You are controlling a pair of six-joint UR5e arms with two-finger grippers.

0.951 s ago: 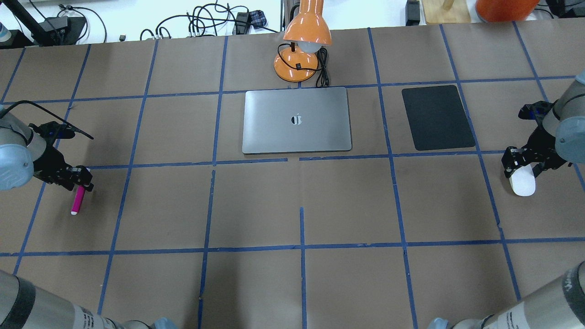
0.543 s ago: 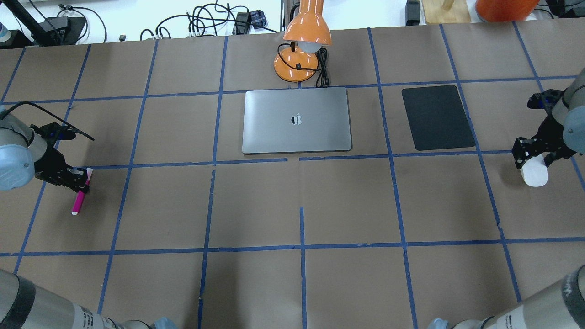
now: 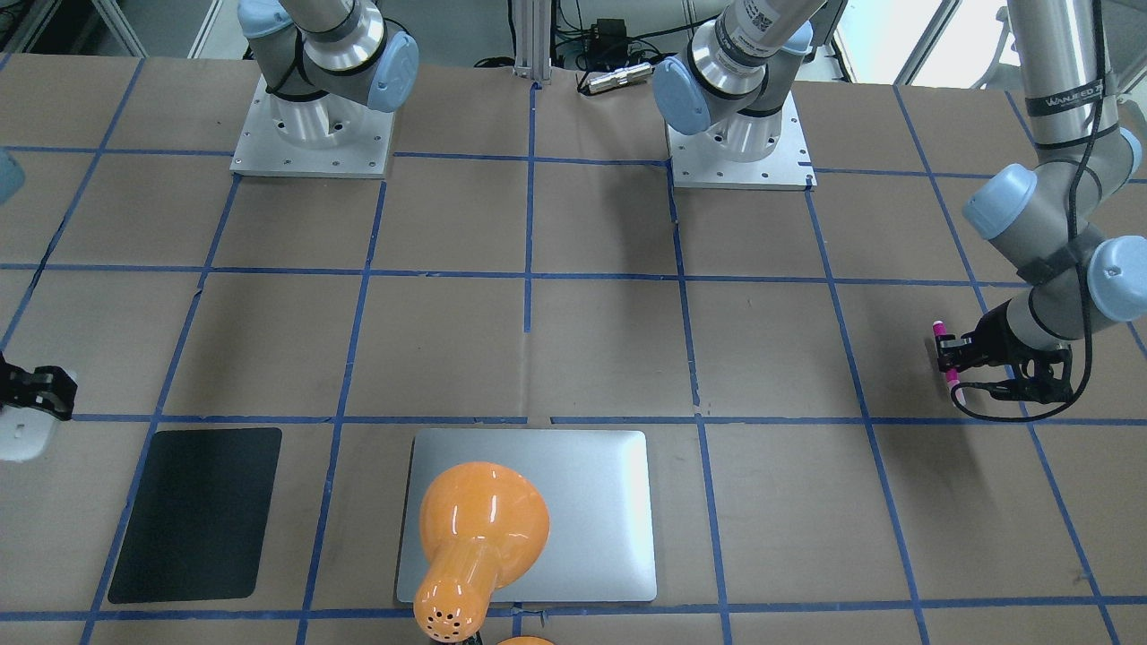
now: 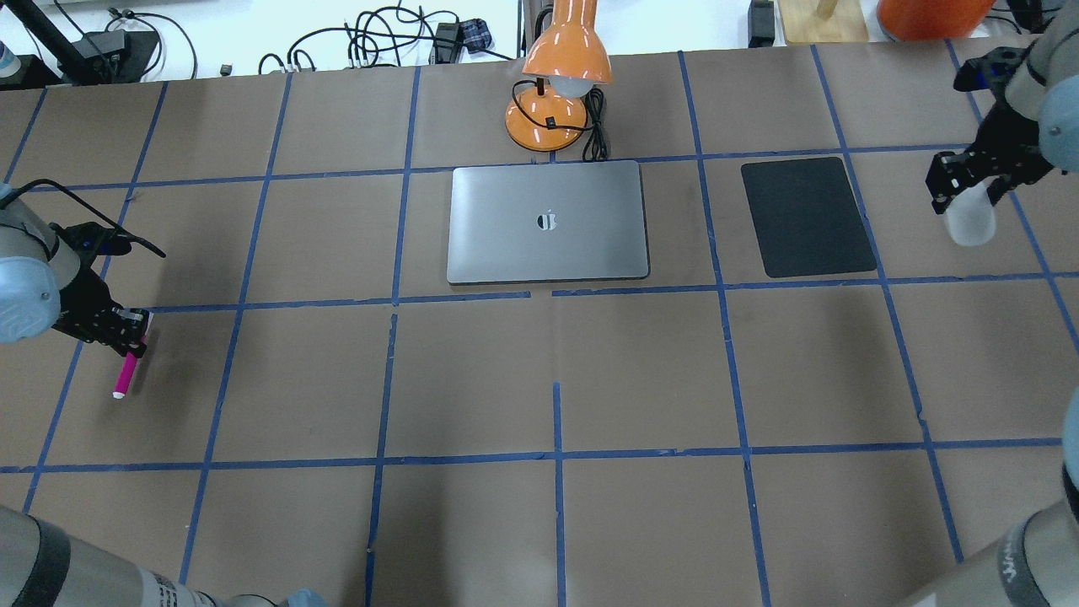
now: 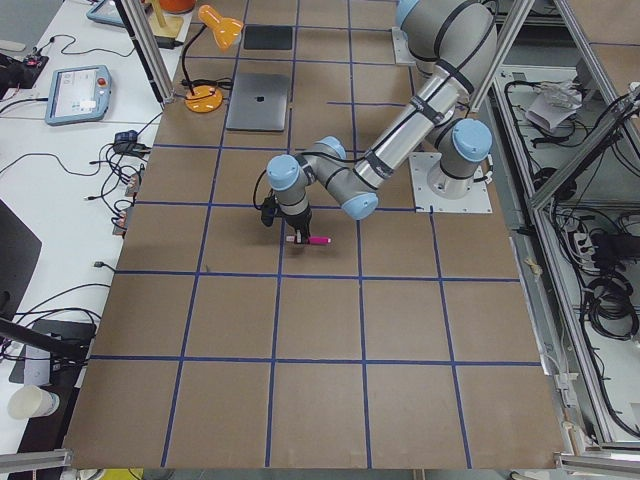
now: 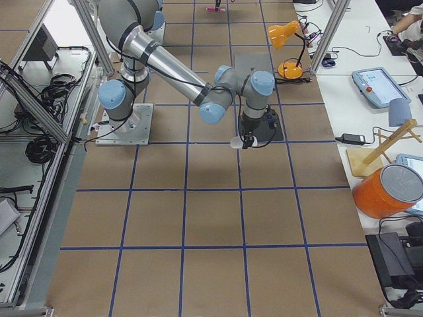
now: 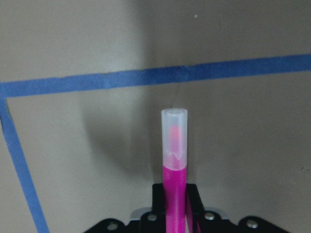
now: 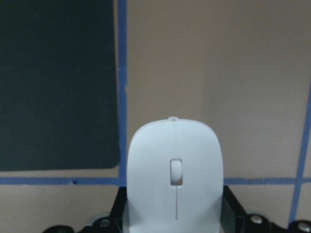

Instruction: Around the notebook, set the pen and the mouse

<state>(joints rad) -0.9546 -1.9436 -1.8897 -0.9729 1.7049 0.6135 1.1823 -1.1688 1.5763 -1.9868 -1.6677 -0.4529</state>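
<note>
Pen [image 4: 125, 377] is pinched in my left gripper [image 4: 135, 330], its pale cap end poking out past the jaws, lifted off the tabletop [image 4: 641, 379] far out on the left and well apart from the notebook [image 4: 548, 221]. My right gripper [image 4: 961, 192] is clamped on the sides of the mouse [image 4: 969, 223], which I see held above the tabletop just right of the black mat [image 4: 807, 217]; that mat lies between it and the notebook. I see the notebook lying flat and closed, with the orange lamp [image 4: 560, 76] just beyond its far edge.
</note>
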